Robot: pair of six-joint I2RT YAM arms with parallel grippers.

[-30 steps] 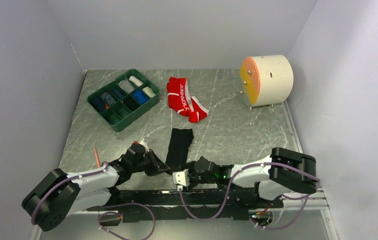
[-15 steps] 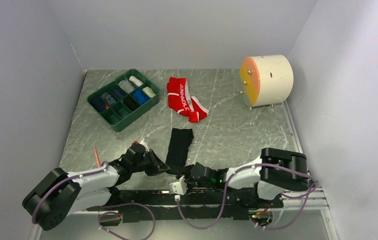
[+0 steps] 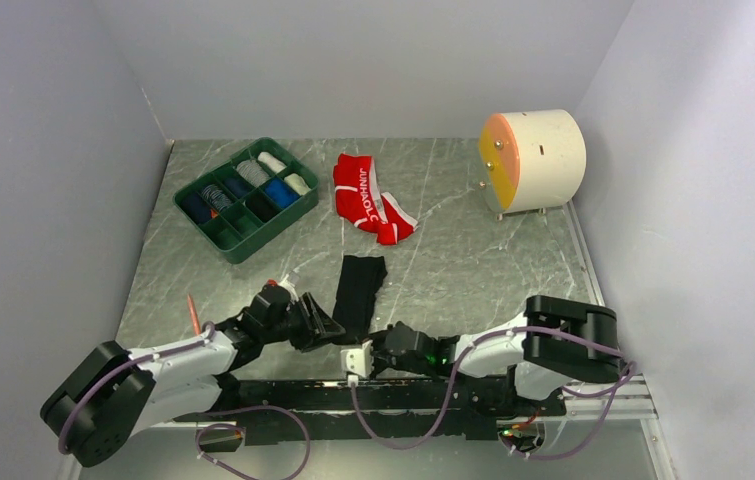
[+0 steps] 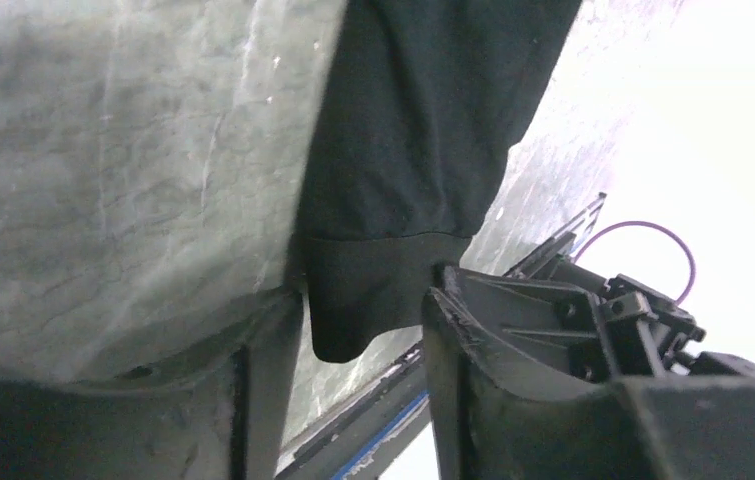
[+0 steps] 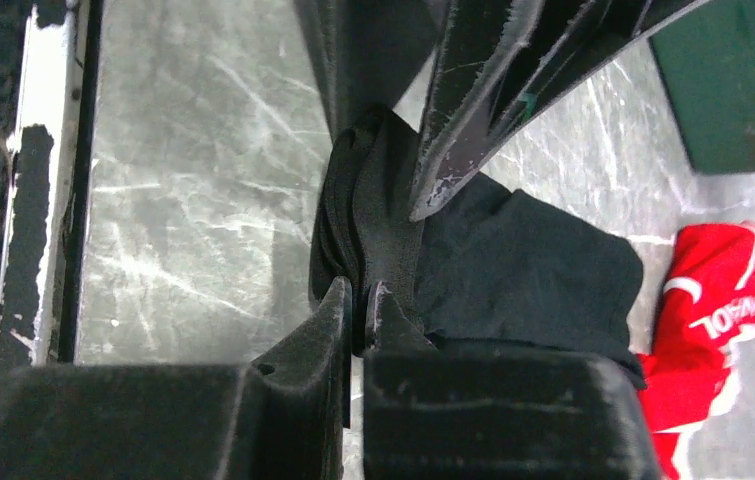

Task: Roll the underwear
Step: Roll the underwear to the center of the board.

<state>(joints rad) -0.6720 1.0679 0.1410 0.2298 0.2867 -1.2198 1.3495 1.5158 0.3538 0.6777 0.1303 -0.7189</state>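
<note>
The left gripper [image 4: 363, 300] has its jaws apart, straddling the near hem of the black briefs [image 3: 361, 290]. These lie as a long folded strip on the veined grey-green table [image 3: 473, 260]. The cloth looks light, limp and matte (it will likely sag and unroll unless pinched at the thicker banded hem). The right gripper [image 5: 358, 300] is clamped on a bunched fold of that hem. The red briefs [image 3: 368, 195] lie crumpled farther back.
</note>
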